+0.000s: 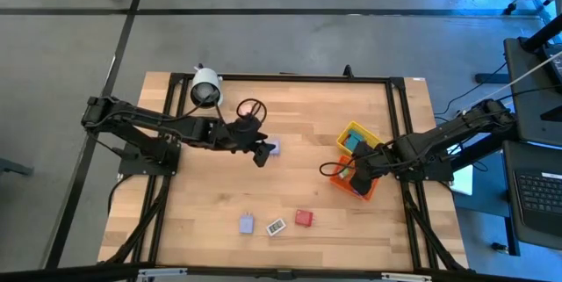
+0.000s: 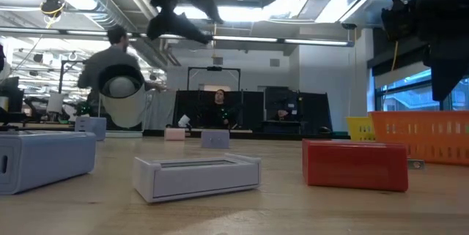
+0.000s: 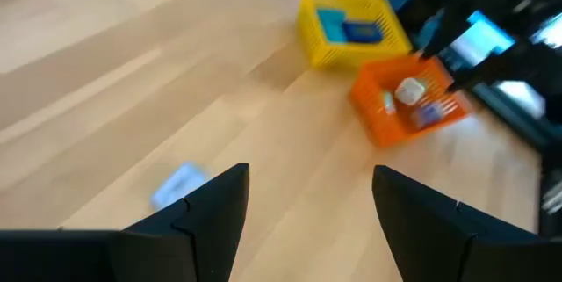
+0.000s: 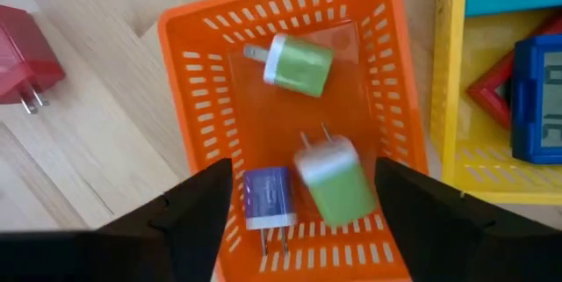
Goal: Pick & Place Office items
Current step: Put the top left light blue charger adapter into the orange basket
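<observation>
Nearest the table-height camera lie a lavender charger (image 2: 44, 160), a white block (image 2: 198, 176) and a red charger (image 2: 355, 164), loose on the wooden table (image 1: 299, 177) and well apart from both arms. Over the orange bin (image 4: 198, 97) the right gripper (image 4: 303, 198) hangs with fingers apart and empty, three chargers beneath it; a low pull-out could snag the bin wall and drag it. Left gripper (image 3: 307, 207) hovers, fingers apart, near a lavender piece (image 3: 178, 184), probably another charger; that piece could skid aside if a finger lands on it.
</observation>
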Controlling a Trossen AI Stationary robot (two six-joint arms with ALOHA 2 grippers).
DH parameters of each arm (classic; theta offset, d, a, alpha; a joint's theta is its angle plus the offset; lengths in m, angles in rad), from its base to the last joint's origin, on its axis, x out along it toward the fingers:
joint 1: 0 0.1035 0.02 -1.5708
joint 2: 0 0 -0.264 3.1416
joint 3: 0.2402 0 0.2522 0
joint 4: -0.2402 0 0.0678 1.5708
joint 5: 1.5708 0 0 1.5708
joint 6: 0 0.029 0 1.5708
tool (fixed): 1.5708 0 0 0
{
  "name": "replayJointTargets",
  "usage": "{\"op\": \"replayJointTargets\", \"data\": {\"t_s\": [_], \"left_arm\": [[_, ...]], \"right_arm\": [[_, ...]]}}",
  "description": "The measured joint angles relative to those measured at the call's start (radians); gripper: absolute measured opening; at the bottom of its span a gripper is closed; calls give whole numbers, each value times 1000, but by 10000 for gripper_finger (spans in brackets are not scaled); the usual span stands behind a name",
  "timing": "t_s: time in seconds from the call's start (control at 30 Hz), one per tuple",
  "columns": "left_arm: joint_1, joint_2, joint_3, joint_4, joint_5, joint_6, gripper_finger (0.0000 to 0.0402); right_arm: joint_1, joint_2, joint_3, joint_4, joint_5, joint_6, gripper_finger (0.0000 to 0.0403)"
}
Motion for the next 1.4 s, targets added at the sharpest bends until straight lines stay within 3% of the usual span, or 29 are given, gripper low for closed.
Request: {"op": "replayJointTargets", "data": {"t_s": [0.23,0.5,0.77,0.9,1.23,1.4], "left_arm": [[-2,10,0,-113,-12,-21,238],[-17,21,0,-245,2,-22,238],[-17,105,0,-256,-83,-142,238],[-2,129,0,-389,-93,-130,238],[95,130,0,-903,-123,-522,238],[124,129,-16,-971,-128,-566,237]], "right_arm": [[0,0,0,3,2,6,306],[0,0,0,10,2,8,307],[-1,0,0,29,40,4,307],[-4,1,0,41,40,0,307],[-5,0,0,71,46,5,307],[-5,0,0,74,55,8,307]]}}
